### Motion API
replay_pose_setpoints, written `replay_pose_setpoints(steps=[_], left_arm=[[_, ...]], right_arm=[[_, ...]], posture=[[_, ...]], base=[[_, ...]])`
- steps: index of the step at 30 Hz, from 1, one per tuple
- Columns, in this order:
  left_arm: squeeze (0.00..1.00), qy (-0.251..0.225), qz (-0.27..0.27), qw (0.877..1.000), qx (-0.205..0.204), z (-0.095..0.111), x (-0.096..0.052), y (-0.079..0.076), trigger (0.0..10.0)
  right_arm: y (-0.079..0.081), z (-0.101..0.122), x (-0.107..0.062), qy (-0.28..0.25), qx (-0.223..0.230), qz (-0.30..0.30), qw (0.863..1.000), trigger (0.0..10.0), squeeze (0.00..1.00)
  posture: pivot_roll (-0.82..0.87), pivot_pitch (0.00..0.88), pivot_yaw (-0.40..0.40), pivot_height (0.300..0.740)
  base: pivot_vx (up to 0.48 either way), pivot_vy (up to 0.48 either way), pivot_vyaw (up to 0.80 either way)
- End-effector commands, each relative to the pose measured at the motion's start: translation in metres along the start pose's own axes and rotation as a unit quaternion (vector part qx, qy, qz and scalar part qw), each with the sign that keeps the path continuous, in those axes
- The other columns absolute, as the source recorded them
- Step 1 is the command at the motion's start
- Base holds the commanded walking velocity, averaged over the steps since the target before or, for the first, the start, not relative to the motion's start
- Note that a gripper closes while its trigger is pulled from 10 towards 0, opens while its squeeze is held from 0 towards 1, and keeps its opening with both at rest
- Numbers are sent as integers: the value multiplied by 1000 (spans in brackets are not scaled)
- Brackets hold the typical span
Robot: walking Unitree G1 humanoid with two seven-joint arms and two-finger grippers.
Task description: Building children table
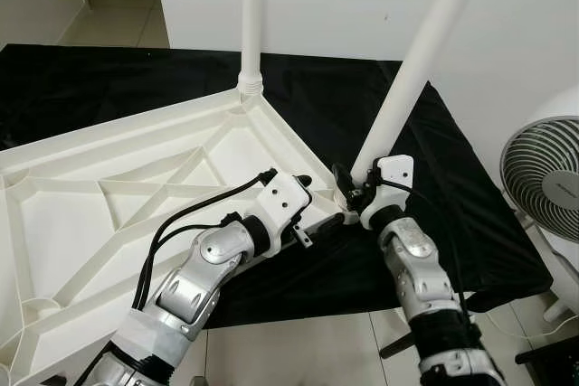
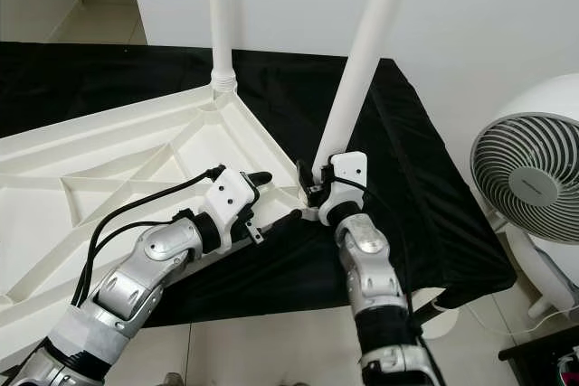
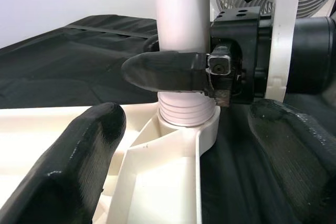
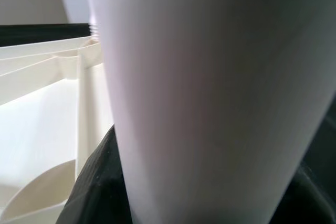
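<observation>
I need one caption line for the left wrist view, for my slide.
Right gripper clamps the white table leg just above its corner socket on the upturned tabletop, while the left gripper's open fingers wait nearby.

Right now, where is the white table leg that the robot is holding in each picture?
Left eye view: near leg slants up from centre to top right.
Right eye view: same leg, just right of centre.
Left wrist view: leg upright at top centre, entering its socket.
Right wrist view: leg very close, blurred.
Shared landmark: right claw clamped on it.
</observation>
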State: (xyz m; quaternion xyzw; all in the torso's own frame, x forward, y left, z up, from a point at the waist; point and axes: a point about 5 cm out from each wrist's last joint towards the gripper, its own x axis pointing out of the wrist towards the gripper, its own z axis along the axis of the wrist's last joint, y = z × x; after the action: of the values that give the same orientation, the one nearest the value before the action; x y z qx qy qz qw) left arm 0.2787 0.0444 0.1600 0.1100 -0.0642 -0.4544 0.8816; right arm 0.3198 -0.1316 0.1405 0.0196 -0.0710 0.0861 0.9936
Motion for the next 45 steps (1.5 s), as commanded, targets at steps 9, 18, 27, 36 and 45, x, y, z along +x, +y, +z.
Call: replay_pose_setpoints(steps=[9,18,27,36,45], left_arm=[[0,3,-49,999,-4,-3,2,-6,10000],[0,5,-46,999,-2,-4,0,-4,10000],[0,4,-47,999,-1,-4,1,-3,10000],[0,3,-50,999,1,-3,1,-3,10000],[0,3,-49,999,4,-2,0,-1,10000]], right_arm=[[23,-18,-18,39,20,-89,995,10000,0],[19,-11,-14,27,30,-60,997,10000,1000],[12,3,-9,5,22,80,997,10000,0],[-6,9,-3,12,-25,229,973,10000,0],[-12,-3,1,55,-41,286,956,0,0]], posture=[[99,57,-53,740],[108,42,-55,740],[109,33,-54,740],[117,23,-52,740],[135,15,-63,740]], base=[[0,0,0],[0,0,0],[0,0,0],[0,0,0],[0,0,0]])
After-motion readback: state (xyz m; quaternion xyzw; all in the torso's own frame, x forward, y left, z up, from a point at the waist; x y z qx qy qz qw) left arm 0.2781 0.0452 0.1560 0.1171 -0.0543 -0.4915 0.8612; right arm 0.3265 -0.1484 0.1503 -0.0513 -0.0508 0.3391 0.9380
